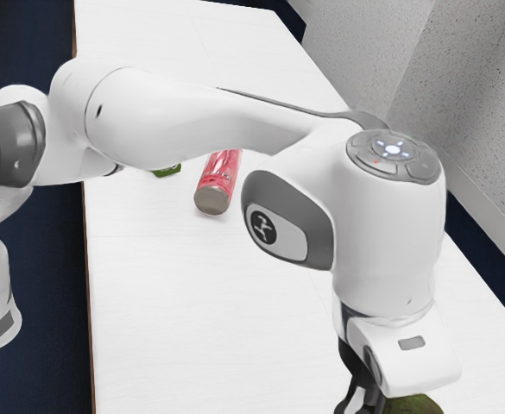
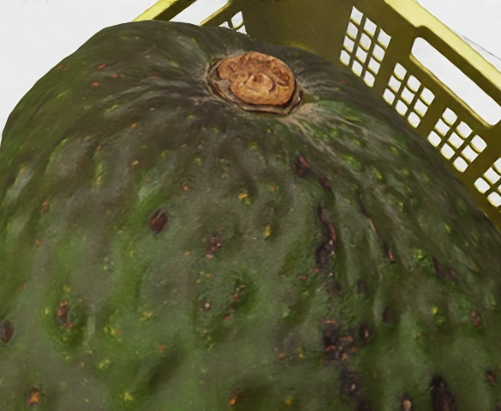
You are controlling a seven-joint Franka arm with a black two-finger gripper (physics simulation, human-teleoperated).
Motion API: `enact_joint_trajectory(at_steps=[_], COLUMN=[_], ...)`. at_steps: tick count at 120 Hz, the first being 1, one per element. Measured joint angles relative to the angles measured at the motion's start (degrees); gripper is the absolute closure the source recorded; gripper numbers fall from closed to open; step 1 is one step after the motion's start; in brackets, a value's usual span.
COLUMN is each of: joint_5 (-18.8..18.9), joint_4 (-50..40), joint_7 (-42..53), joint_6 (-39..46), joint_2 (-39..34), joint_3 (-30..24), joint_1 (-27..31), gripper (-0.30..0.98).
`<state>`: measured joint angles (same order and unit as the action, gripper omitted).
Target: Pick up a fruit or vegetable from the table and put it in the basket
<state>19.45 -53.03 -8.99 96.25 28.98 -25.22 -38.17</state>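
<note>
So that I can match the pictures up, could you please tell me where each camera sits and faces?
Exterior view: beside the arm, looking down along the white table; much of the arm shows.
Wrist view: at the arm's end, looking closely at the dark green avocado, with the yellow basket beyond it.
Both share the avocado and the table.

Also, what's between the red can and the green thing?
In the exterior view, the visible stretch between the red can and green thing is bare white tabletop; my arm hides the rest.
</note>
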Motion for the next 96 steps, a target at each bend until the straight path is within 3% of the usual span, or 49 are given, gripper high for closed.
enact_joint_trajectory(at_steps=[49,63,96], joint_5=[2.5,3.7,4.8], joint_4=[9.4,10.4,10.6], joint_7=[0.1,0.2,0.5], joint_6=[-0.3,-0.5,-0.7], joint_2=[8.1,8.3,8.0], joint_3=[-0.1,-0.2,-1.0], joint_1=[-6.1,-7.1,-7.1], gripper=[0.24,0.08,0.01])
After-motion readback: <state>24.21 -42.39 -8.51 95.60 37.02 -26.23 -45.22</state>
